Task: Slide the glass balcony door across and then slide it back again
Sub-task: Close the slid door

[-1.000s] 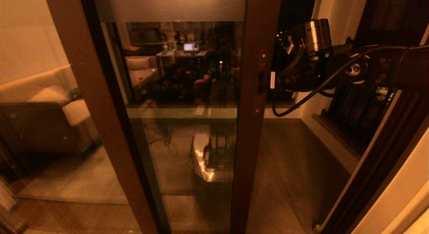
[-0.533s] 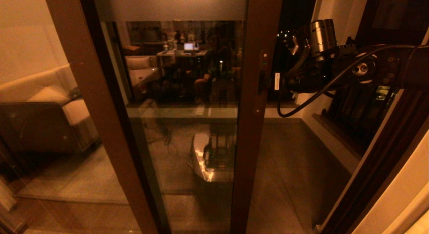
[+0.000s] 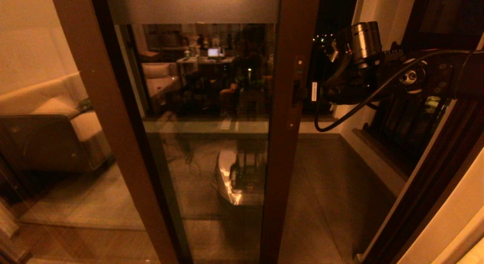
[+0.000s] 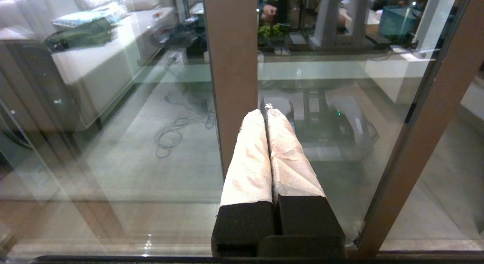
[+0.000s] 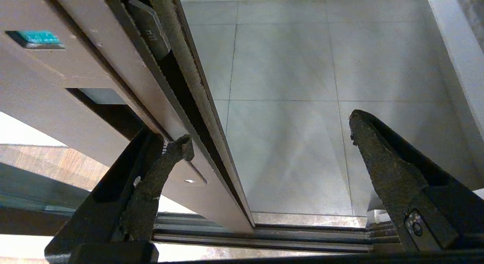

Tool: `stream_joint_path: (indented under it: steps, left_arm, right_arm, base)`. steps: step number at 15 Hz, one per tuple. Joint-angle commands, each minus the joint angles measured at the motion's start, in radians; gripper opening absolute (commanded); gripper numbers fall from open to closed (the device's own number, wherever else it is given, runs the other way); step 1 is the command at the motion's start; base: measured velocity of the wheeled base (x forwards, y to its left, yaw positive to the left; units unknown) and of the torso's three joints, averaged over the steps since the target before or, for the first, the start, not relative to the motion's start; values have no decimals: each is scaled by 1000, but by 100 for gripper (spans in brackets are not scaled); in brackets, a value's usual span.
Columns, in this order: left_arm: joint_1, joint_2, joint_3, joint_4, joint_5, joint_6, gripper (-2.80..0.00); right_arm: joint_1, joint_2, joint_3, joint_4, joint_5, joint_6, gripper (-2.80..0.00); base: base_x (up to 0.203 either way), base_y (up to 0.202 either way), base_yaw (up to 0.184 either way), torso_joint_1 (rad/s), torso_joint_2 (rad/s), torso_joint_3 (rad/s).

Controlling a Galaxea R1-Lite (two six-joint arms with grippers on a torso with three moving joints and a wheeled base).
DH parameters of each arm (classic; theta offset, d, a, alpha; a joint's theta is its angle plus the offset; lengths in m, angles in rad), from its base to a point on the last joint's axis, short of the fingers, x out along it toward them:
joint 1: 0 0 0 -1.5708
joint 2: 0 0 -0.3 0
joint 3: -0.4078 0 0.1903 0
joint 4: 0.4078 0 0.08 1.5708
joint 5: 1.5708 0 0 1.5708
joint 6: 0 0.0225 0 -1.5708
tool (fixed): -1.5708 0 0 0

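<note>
So my head cam looks forward and down at the glass balcony door (image 3: 204,116) from fairly close, with the stile (image 3: 289,116) running down the middle and my right arm coming in from the right. The left wrist cam sits right behind my left hand (image 4: 267,112), well above the floor and some way back from the glass, facing out over the tiled floor. The right wrist cam peers past my right hand (image 5: 270,131) straight down the door's edge, super close, to the bottom track (image 5: 264,233). Head and right wrist views share the stile with its handle slot (image 5: 102,105); the head and left wrist views share the glass and its reflections.
</note>
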Motion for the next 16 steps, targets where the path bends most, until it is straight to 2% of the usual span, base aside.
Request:
stream_joint_path:
  steps: [1,16]
  left_arm:
    - [0,1,34,-1,0,1,-280]
    - [-1,1,34,-1,0,1,-280]
  right_arm:
    - [-4,-5,0,1,-6,0,0]
    - [-59,-5,3,2,-6,-32,0]
  base:
    - [0,0,0,0,0,0]
    - [0,0,0,0,0,0]
